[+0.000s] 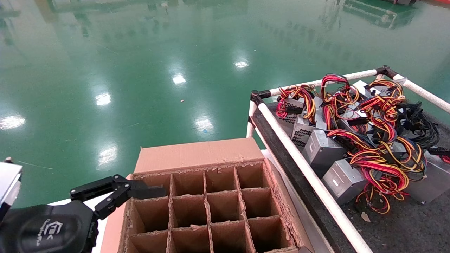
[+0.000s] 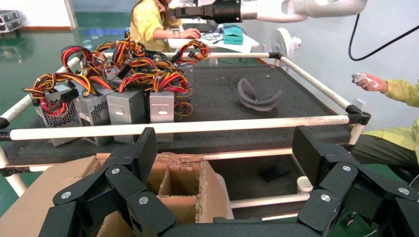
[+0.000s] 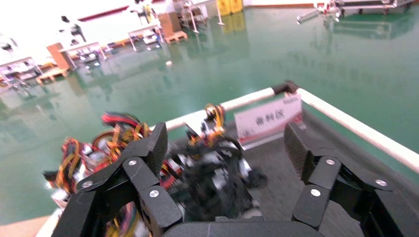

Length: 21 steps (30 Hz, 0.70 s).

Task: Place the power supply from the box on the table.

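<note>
The box [image 1: 197, 154] stands low in the head view, and every cell I can see into is empty cardboard. My left gripper [image 2: 225, 155] hovers open over the box's left rim [image 2: 183, 182] with nothing between its fingers [image 1: 147, 192]. Several power supplies [image 1: 342, 181] lie heaped on the table [image 1: 404, 225] to the right, their red, yellow and black wires tangled together. My right gripper [image 3: 226, 148] is out of the head view. It hangs open and empty above a power supply [image 3: 212, 168] with dark wires at the table's far end.
White pipe rails [image 1: 309, 172] fence the table beside the box. A grey curved piece [image 2: 257, 96] lies on the felt. A white sign [image 3: 269, 118] leans at the far rail. Two people in yellow [image 2: 148, 22] [image 2: 395, 91] are beyond the table. Glossy green floor [image 1: 175, 70] lies beyond.
</note>
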Motion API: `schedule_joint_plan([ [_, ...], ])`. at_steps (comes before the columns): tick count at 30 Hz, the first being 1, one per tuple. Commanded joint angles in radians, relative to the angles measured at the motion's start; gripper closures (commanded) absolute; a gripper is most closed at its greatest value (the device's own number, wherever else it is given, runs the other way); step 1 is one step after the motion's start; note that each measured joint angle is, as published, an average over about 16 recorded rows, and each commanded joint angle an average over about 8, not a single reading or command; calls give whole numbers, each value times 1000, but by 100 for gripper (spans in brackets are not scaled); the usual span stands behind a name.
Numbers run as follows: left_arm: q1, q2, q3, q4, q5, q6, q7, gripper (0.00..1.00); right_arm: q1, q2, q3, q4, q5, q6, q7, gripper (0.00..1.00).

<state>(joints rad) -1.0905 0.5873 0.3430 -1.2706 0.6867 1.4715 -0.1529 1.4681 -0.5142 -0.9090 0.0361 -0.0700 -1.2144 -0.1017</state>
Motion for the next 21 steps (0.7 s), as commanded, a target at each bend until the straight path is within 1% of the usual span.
schedule_joint_plan([
  [1, 0, 0, 0, 0, 0, 0, 0, 0, 16, -3, -3, 11, -1, -1, 3, 0],
  [8, 0, 0, 0, 0, 0, 0, 0, 0, 8, -10, 28, 91, -35, -22, 11, 0],
  [21, 0, 0, 0, 1, 0, 0, 0, 0, -83, -29, 165, 353, -177, -80, 74, 0],
])
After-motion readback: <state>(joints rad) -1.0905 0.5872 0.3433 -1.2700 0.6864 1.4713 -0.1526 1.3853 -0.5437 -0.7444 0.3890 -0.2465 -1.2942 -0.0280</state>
